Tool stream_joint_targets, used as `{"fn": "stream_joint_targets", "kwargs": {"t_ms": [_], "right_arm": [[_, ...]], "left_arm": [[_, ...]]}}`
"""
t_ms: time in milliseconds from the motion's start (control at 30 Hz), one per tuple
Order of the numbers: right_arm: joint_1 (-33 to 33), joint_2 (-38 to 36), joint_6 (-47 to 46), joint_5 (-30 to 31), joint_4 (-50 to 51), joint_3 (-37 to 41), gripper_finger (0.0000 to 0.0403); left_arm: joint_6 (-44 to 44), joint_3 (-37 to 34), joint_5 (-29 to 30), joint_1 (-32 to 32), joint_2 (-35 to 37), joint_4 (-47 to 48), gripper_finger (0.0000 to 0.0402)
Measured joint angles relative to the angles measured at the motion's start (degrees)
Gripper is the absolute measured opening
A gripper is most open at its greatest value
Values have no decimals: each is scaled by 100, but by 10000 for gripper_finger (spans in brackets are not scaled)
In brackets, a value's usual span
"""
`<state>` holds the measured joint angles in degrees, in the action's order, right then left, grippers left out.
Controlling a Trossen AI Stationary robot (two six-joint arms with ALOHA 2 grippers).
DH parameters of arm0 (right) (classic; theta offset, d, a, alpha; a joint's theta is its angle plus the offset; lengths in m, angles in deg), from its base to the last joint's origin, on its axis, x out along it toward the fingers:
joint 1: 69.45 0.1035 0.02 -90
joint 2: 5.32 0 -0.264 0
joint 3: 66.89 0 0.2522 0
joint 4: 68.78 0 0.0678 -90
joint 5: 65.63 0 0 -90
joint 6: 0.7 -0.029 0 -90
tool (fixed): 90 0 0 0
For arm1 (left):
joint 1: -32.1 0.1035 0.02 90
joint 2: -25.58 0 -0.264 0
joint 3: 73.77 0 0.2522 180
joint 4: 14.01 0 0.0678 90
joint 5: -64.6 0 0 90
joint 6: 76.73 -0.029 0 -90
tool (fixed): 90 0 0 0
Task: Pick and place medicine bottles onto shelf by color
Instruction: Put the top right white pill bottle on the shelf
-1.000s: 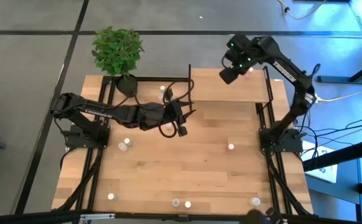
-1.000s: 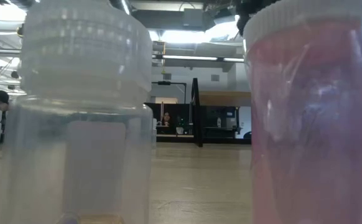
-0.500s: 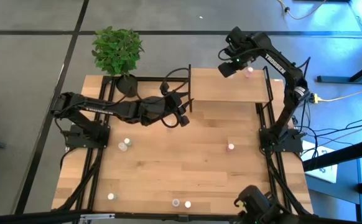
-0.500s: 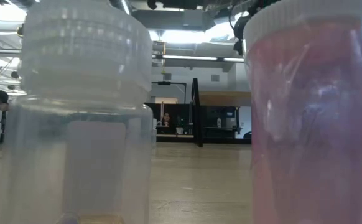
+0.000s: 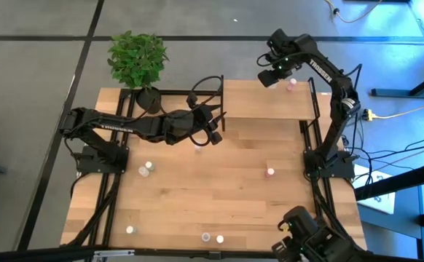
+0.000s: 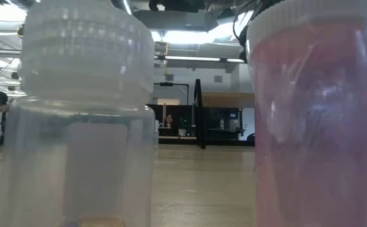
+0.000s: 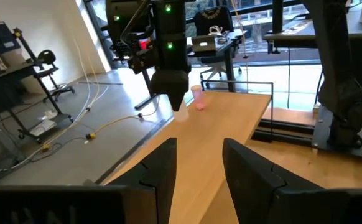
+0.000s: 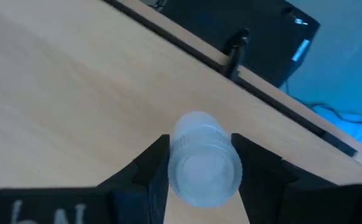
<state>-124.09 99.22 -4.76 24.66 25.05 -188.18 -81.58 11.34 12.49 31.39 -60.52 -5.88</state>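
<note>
**Right gripper holds a white-capped bottle over the shelf's far edge**

Right gripper (image 5: 269,78) sits above the far side of the shelf (image 5: 248,105), and in its wrist view we see its two fingers clamped on either side of a translucent white-capped bottle (image 8: 201,158), with the shelf's wood directly beneath. We judge this bottle is about to be set down, not yet placed.

On the shelf we count one bottle already standing: a pink bottle (image 5: 292,84) near the far right corner, just beside the right gripper. The left wrist view shows the same pairing, pink bottle close by the right gripper's tip.

Left gripper (image 5: 213,135) reaches toward the table's middle, just in front of the shelf's left edge. Its fingers stand parted with nothing between them.

Still out on the table (image 5: 197,196): two bottles by the left arm's base (image 5: 147,169), a pink one on the right side (image 5: 270,172), and several along the near edge (image 5: 212,238).

We judge the task early on, with most of the sorting left.
</note>
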Motion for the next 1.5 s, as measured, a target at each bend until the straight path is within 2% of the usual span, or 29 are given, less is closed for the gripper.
{"fn": "stream_joint_targets", "kwargs": {"t_ms": [267, 400, 800, 967, 1200, 1333, 1500], "right_arm": [[0, 0, -19, 71, 79, 0, 154], [-2, 0, -139, 360, 163, 0, 154], [-2, 0, -170, -41, 125, 0, 154], [-2, 0, -184, -4, 87, 2, 154], [-1, 0, -294, -12, 84, 2, 154], [26, 0, -28, 303, 81, 2, 154], [44, 0, -162, 265, -50, 2, 154]], "left_arm": [[10, 2, -2, 0, 0, 0, 124], [12, 2, -2, 0, 0, -2, 124], [34, 2, 65, 14, 0, -2, 124], [224, 2, 495, 44, 0, -4, 124], [224, 2, 494, 42, -2, -20, 124], [226, 2, 494, 44, -2, -43, 124], [229, 0, 487, 44, -2, -50, 124]]}}
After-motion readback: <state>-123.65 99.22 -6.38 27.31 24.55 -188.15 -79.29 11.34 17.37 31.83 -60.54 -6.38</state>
